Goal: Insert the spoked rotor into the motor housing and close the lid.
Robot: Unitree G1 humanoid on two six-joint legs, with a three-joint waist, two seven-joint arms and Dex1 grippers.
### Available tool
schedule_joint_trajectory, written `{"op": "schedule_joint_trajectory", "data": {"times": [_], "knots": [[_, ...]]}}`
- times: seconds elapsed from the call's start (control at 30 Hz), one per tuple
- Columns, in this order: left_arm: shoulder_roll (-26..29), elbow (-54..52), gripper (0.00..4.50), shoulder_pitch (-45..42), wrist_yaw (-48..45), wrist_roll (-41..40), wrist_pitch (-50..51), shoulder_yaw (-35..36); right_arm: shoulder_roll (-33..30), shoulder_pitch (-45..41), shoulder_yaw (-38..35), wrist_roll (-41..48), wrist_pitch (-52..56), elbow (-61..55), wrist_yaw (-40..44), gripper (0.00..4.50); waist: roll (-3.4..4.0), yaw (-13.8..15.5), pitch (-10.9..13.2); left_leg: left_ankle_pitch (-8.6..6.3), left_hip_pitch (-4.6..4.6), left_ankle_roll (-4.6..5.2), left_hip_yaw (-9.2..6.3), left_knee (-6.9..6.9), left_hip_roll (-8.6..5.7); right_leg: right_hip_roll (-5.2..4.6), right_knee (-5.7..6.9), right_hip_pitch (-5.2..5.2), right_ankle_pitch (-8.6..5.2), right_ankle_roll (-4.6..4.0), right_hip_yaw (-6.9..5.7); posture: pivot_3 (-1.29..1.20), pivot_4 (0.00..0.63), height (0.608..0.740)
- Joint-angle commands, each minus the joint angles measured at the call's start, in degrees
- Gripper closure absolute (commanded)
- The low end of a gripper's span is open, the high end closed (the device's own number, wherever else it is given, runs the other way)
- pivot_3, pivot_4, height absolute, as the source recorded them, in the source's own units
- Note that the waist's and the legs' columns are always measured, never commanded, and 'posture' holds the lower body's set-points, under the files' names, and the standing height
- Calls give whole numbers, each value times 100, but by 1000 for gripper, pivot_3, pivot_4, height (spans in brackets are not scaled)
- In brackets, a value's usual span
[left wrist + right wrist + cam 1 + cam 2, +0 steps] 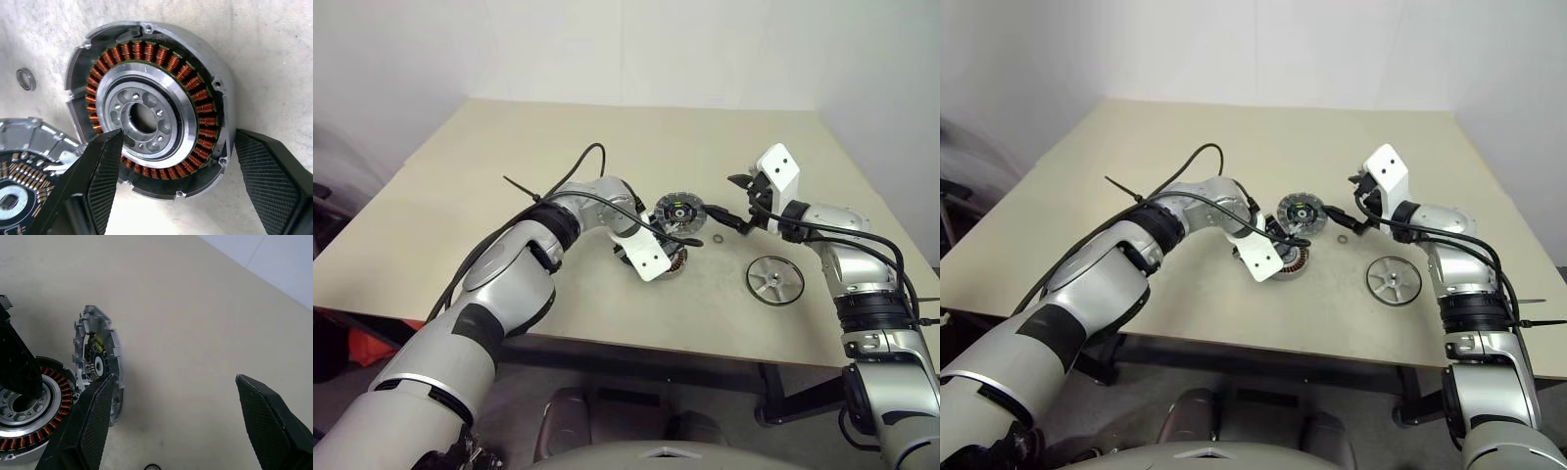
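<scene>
The motor housing, a round ring of copper windings around a silver hub, lies flat on the table. My left gripper hangs open over it, pointing down. One finger is over the hub side and the other stands outside the rim, with nothing clamped between them. The lid, a finned disc with a circuit board, stands tilted on its edge just behind the housing. The spoked rotor lies flat to the right, near the table's front edge. My right gripper is open and empty, hovering right of the lid.
A small metal ring lies on the beige table between the lid and the rotor. Black cables run along both arms. The table's front edge is close below the housing and the rotor.
</scene>
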Motion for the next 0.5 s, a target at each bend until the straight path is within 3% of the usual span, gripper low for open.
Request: {"op": "schedule_joint_trajectory", "data": {"times": [0.03,0.2,0.3,0.5], "knots": [[69,-338,737,-100,-219,-510,145,422,1,-151,-126,108,-83,-158,-23,0,0,1,0,0,0,0,0,0,0,0,0,0,0,0,0,0,0,740],[219,-1000,737,118,-1151,-1421,828,986,12,-195,-113,87,-109,-97,-16,0,0,13,0,-1,-1,2,1,0,-3,-5,-1,0,0,0,-1,0,0,740],[445,-1930,737,457,-1929,-2200,1836,1408,0,-206,-112,75,-133,-49,3,0,0,4,0,-2,1,4,5,0,-1,-6,-1,0,0,-1,0,0,0,740],[974,-3162,737,901,-2295,-2691,3061,1769,3,-266,-90,51,-163,50,20,0,2,-31,0,-2,3,4,10,-4,9,3,0,-6,-1,-1,0,0,0,740]]}}
